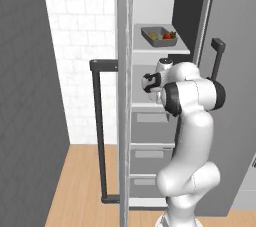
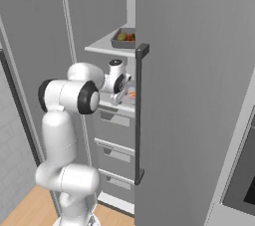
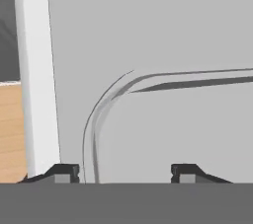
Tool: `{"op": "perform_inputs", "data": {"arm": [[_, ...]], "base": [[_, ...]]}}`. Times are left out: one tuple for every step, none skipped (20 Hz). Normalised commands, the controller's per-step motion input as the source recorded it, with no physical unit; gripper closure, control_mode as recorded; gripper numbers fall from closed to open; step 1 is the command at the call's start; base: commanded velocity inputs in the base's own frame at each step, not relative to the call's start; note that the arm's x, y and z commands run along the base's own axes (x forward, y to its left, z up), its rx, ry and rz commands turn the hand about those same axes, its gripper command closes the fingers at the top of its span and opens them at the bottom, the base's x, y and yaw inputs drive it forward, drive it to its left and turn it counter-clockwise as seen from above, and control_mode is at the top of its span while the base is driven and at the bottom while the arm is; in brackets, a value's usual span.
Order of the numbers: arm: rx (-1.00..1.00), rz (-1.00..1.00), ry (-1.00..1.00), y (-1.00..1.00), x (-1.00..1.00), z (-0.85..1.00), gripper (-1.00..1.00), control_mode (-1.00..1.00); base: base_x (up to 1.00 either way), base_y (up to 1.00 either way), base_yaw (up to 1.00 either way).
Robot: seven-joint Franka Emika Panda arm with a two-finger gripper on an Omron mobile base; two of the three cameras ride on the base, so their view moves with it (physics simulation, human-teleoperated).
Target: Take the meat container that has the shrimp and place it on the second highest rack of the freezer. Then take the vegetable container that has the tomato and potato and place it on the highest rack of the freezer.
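Two dark fingertips (image 3: 62,171) stand spread wide at the bottom of the hand view, so the gripper (image 3: 123,172) is open and pinches nothing. The pale meat container (image 3: 173,129) lies directly beyond them, and its rounded corner and left wall run up from just inside the left-hand tip.

In the right base view the shrimp (image 2: 132,94) shows at centre frame, beside the hand, on the second highest rack (image 1: 142,106) of the freezer (image 1: 147,136). The vegetable container (image 1: 159,37), with tomato (image 1: 167,35) and potato (image 1: 154,35), sits on the highest rack (image 1: 155,49), upper centre.

Judgement: both trays appear placed, so the step is withdrawal.

1. Keep the jaws apart.
2. Retract straight along the approach line and avoid sideways travel, because the nearer tip could catch the wall and drag the tray.
3. Clear the rack above before lifting.
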Motion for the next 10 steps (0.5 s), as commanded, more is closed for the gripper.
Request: {"op": "perform_inputs", "data": {"arm": [[-0.05,0.05,-0.01,0.0,0.71,-0.45,-1.0,-1.0],[-0.07,0.06,-0.05,0.0,0.75,-0.46,-1.0,-1.0],[-0.06,0.06,-0.07,0.0,0.75,-0.44,-1.0,-1.0],[-0.06,0.09,-0.1,0.0,0.56,-0.4,-1.0,-1.0],[-0.07,0.13,-0.1,0.0,0.11,-0.3,-1.0,-1.0],[-0.09,0.14,-0.1,0.0,-0.04,-0.29,-1.0,-1.0],[-0.1,0.14,-0.09,0.0,-0.54,-0.24,-1.0,-1.0],[-0.1,0.14,-0.13,0.0,-0.75,-0.19,-1.0,-1.0],[-0.1,0.13,-0.15,0.0,-0.71,-0.17,-1.0,-1.0],[-0.09,0.13,-0.17,0.0,-0.68,-0.15,-1.0,-1.0]], "base": [[0.0,0.0,0.0],[0.0,0.0,0.0],[0.0,0.0,0.0],[0.0,0.0,0.0],[0.0,0.0,0.0],[0.0,0.0,0.0],[0.0,0.0,0.0],[0.0,0.0,0.0],[0.0,0.0,0.0],[0.0,0.0,0.0]]}}
